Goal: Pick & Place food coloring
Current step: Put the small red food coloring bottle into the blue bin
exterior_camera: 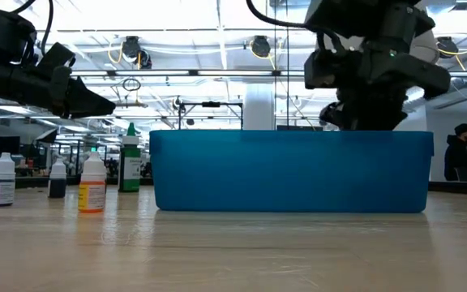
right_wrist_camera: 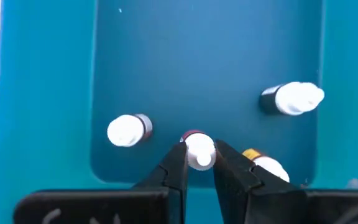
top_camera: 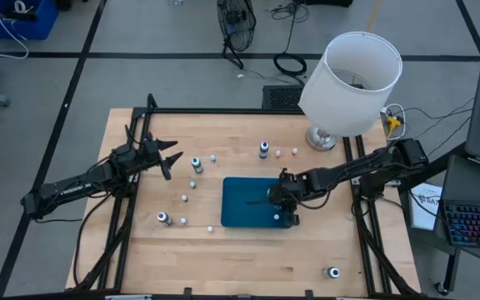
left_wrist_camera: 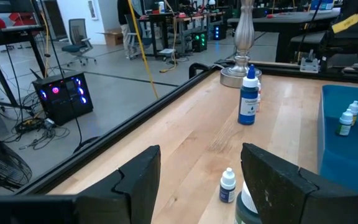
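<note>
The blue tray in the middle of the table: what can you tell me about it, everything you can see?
The teal tray is a rectangular, plastic-looking bin with low walls and rounded corners, lying flat on the wooden table near its middle. Inside it stand at least four small white-capped bottles. The right gripper reaches down into it and is shut on one bottle's cap. More bottles stand on the table outside it.

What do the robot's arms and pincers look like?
Both arms are dark, thin and jointed. The left pincer has two wide, flat black fingers with angled edges. The right pincer has black fingers narrowing to pointed tips, on a block bearing faint pale scribbles.
</note>
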Controlling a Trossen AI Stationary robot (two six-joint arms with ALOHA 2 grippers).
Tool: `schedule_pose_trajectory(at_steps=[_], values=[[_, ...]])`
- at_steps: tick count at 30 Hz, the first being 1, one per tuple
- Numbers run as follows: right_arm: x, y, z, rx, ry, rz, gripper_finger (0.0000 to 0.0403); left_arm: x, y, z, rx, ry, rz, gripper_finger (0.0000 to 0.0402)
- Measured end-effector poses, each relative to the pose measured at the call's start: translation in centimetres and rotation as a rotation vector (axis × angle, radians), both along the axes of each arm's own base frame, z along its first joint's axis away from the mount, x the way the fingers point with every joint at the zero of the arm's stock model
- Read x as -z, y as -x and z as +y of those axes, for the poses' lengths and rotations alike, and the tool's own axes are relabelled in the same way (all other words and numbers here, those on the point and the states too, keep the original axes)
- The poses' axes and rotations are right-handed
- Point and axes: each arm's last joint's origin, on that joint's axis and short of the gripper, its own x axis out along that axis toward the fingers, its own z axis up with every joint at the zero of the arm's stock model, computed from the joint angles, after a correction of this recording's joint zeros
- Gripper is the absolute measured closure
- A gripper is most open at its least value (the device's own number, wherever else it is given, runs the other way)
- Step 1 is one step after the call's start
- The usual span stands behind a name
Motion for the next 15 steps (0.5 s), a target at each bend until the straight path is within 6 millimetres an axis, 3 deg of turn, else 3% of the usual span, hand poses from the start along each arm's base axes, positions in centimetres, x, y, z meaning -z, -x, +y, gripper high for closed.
schedule_pose_trajectory(at_steps=[9,15], values=[[0.53,0.32,-0.04,0.008,0.000,0.011,0.0356,0.00,0.00,0.00,0.000,0.000,0.000,0.0176],[0.41,0.05,0.03,0.034,-0.019,-0.018,0.0321,0.00,0.00,0.00,0.000,0.000,0.000,0.0176]])
